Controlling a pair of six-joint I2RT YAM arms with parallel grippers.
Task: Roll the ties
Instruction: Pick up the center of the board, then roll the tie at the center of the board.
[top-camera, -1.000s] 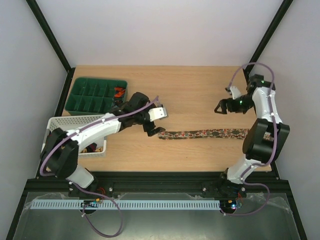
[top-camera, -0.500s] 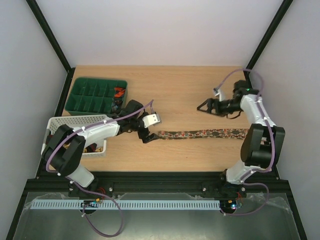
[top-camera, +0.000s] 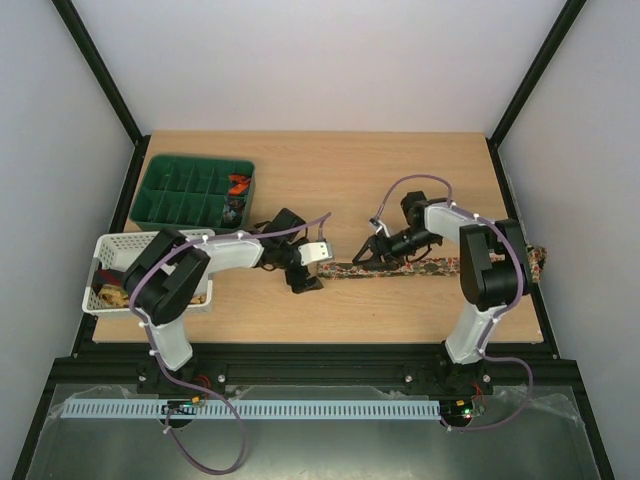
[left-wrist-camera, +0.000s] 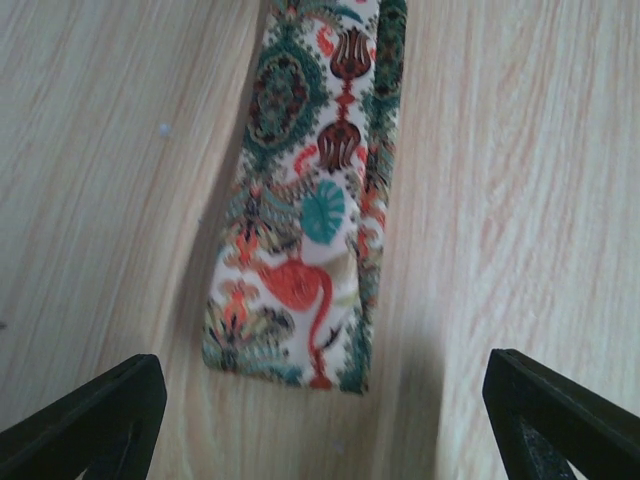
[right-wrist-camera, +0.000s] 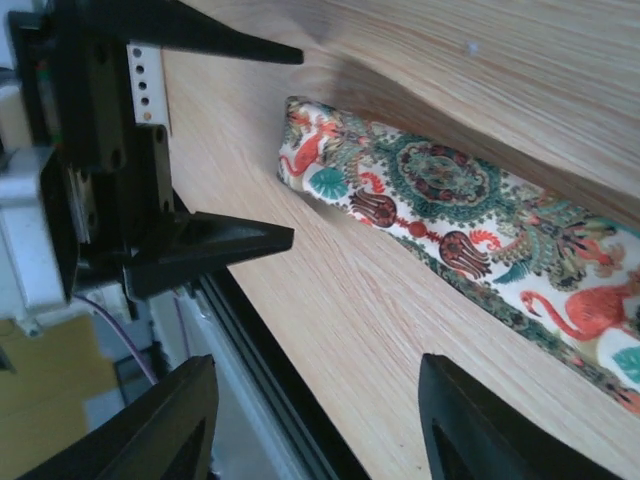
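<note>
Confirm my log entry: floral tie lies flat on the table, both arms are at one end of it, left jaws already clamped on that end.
Not clamped. The left wrist view shows the left gripper with its jaws wide open on either side of the floral tie end, which lies free on the table. The rest holds.

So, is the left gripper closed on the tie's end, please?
No, the left gripper is open, fingers apart either side of the tie.

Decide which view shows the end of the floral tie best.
The left wrist view: the floral tie end sits centred, pattern sharp. The right wrist view shows it obliquely beside the left end effector; the top view shows it only small.
</note>
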